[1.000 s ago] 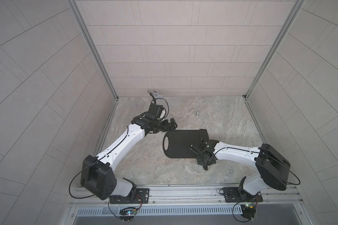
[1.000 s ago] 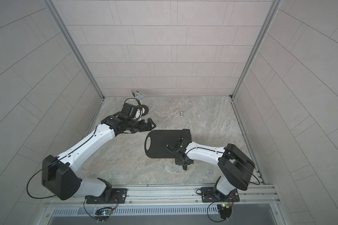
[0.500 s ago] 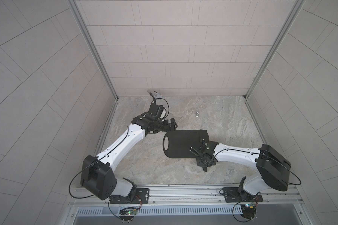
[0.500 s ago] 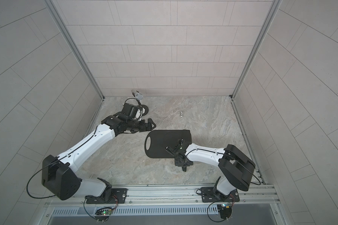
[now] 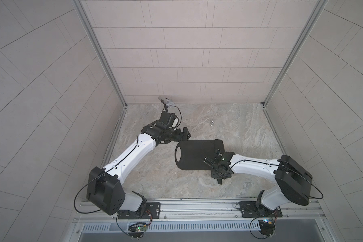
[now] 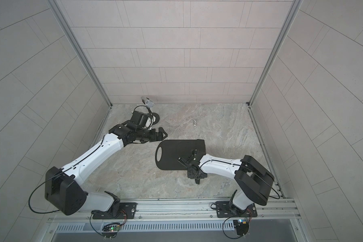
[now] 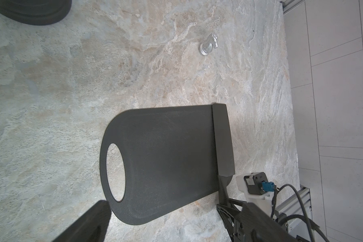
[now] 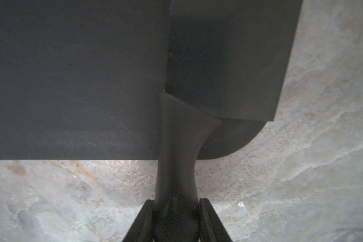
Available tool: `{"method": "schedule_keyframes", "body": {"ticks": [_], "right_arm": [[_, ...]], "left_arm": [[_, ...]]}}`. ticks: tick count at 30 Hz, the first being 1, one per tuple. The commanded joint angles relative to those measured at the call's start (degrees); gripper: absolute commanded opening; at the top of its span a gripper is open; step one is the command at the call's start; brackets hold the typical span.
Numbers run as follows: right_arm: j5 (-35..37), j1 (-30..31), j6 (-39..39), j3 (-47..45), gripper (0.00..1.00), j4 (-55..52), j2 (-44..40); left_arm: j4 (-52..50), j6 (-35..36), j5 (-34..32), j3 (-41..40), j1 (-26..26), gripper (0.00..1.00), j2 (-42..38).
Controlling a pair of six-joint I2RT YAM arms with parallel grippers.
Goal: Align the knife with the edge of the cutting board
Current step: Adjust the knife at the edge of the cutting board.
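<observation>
1. Two edges matter most to me: the knife (image 7: 222,140) lies flat on the cutting board (image 7: 166,163). Its wide, squared blade covers the board's straight end, opposite the oval handle hole, and runs roughly parallel to that end.
2. One rounded corner of the board peeks out beneath the blade's heel in the right wrist view. The knife's narrower handle overhangs the board's long edge, above the tabletop (image 5: 155,178).
3. My right gripper (image 8: 176,220) has its fingers (image 8: 210,222) close on either side of the handle's butt. I cannot tell whether they pinch it or merely flank it.
4. My left gripper (image 5: 186,133) hovers just off the board's hole end, jaws spread, with nothing between them.
5. Open stone surrounds the board on every side. A small silver piece shaped like a chess knight (image 7: 209,45) lies well apart from the board's far long edge. The silver microphone (image 5: 169,102), on its round black base (image 7: 29,10), stands farther from the board than my left gripper does, by the back wall.
6. Board and knife are both matte black, and the board is faintly grainy. The tabletop is marbled grey-beige and shows through the handle hole.
</observation>
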Motion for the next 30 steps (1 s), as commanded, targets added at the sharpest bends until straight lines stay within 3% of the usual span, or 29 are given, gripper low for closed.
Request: {"method": "schedule_keyframes", "body": {"ticks": [1, 8, 30], "right_arm": [[0.29, -0.18, -0.13, -0.18, 0.38, 0.03, -0.17], [0.16, -0.20, -0.30, -0.36, 0.40, 0.07, -0.68], [0.05, -0.17, -1.88, -0.17, 0.34, -0.64, -1.58]], "left_arm": [[0.21, 0.45, -0.20, -0.76, -0.29, 1.00, -0.63], [0.15, 0.52, -0.55, -0.84, -0.29, 1.00, -0.70], [0.14, 0.71, -1.32, -0.85, -0.33, 1.00, -0.95]]}}
